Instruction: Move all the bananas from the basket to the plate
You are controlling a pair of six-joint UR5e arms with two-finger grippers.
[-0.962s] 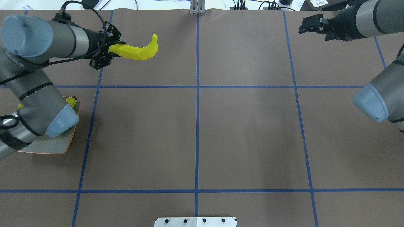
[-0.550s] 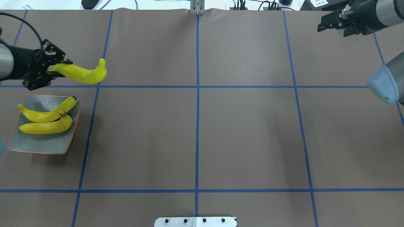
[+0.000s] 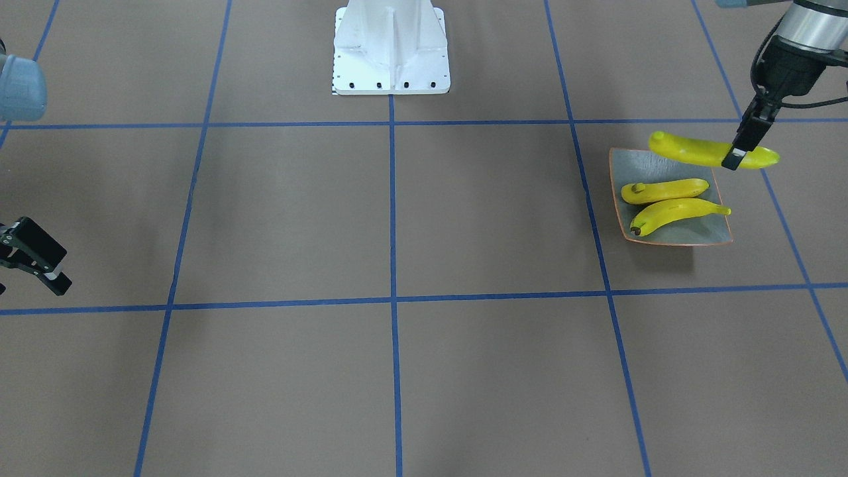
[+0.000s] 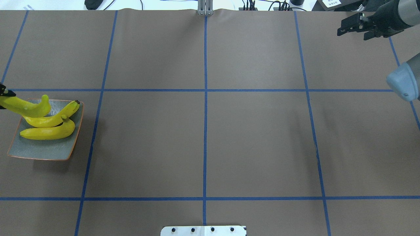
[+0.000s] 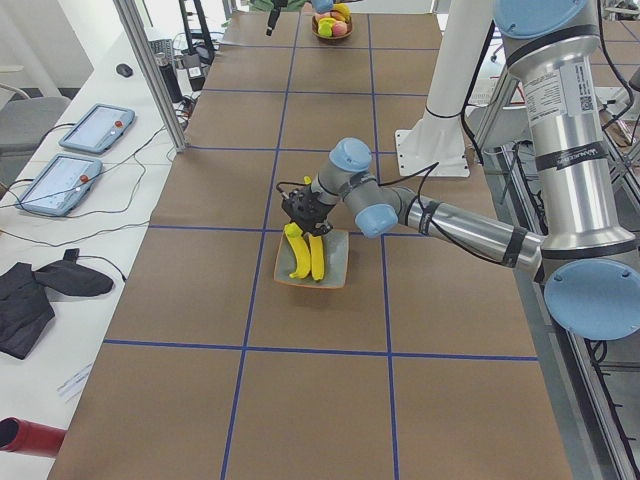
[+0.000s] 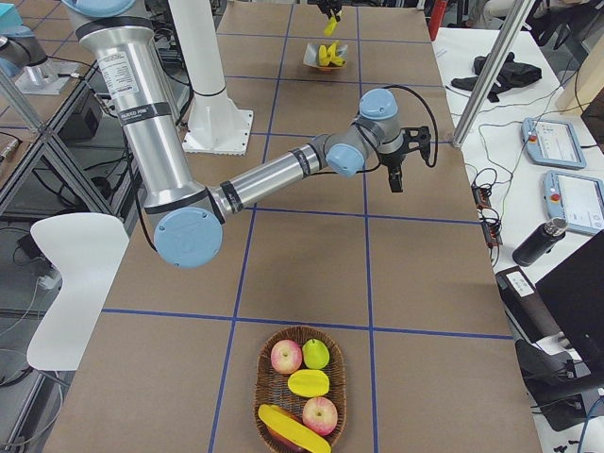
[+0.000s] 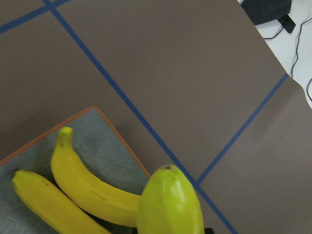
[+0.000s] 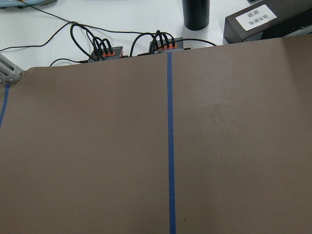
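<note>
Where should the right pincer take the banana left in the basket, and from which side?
Grip the banana near its middle, coming straight down with the right pincer, jaws across its width. It lies flat on top at one end of the basket, with an apple tight beside it, so a sideways approach probably lacks room.

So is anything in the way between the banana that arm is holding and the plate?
Nothing visible blocks it. The left gripper holds the banana in the air over the plate. On it already lie two bananas, but a bare strip on the robot's side is free.
</note>
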